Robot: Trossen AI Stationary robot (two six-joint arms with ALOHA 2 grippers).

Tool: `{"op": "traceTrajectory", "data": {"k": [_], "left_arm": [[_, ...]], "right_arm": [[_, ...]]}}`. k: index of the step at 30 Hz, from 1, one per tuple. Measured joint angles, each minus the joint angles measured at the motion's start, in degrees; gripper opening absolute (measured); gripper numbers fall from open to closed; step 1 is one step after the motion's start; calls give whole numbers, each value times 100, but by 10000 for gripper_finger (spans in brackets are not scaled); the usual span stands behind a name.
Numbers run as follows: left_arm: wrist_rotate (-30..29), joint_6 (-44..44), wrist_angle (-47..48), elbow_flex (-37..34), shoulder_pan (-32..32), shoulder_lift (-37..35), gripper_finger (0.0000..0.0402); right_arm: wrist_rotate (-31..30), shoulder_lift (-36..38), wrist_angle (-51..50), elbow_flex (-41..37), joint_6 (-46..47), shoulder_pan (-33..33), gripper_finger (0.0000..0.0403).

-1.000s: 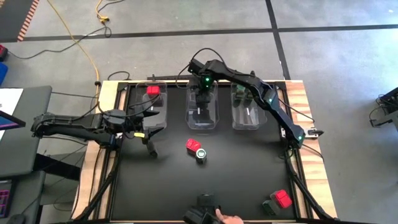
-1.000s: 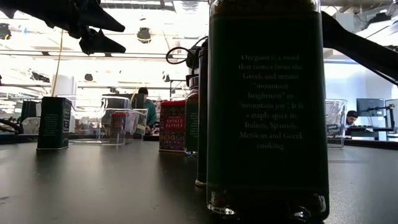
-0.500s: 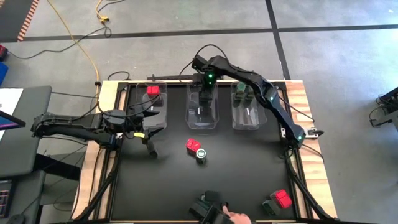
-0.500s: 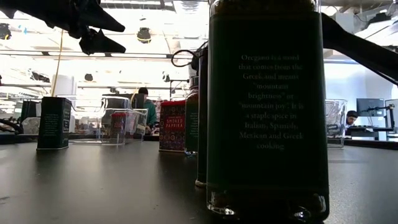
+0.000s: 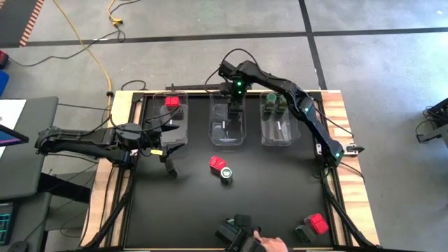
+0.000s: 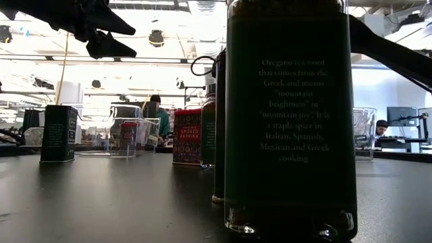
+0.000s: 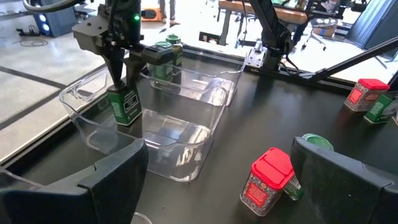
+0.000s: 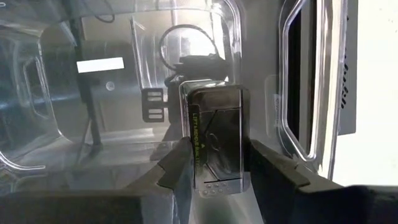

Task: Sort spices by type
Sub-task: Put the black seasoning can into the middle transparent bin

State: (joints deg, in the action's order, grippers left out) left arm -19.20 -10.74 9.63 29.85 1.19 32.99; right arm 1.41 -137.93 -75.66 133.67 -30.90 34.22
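Observation:
My right gripper (image 5: 236, 99) reaches down into the far end of the middle clear bin (image 5: 227, 133) and is shut on a dark green rectangular spice tin (image 7: 124, 106), also seen as tin (image 8: 217, 140). The left bin (image 5: 172, 126) holds a red-topped container (image 5: 172, 102); the right bin (image 5: 278, 129) holds green-lidded jars (image 5: 273, 105). A red-topped container (image 5: 217, 163) and a green-lidded jar (image 5: 226, 173) stand mid-table. My left gripper (image 5: 168, 159) waits open at the table's left. My right gripper pinches the tin's upper part (image 7: 121, 94) between its two fingers (image 8: 180, 163), one on each of two opposite sides. The fingers come from above, pointing down. The tin is upright inside the middle bin; whether its bottom touches the bin floor, I cannot tell.
A red-topped container (image 5: 318, 223) and a dark one (image 5: 302, 233) stand near the front right corner. A person's hand (image 5: 269, 245) is at the near edge beside a dark container (image 5: 234, 227). A tall oregano jar (image 6: 290, 115) fills the low view.
My right gripper has carried the tin a little toward the table's right side inside the middle bin, still upright and still held. The person's hand at the near edge has come farther into view.

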Motion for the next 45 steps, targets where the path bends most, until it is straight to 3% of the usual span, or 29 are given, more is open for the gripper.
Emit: {"op": "traceTrajectory", "data": {"k": [11,45], "left_arm": [[0,20,2,0,2,0,376],[0,-64,0,0,1,0,376]], "right_arm": [[-2,-57,-80,-28,-63,12,194],[-2,-24,101,-13,-360,43,204]]}}
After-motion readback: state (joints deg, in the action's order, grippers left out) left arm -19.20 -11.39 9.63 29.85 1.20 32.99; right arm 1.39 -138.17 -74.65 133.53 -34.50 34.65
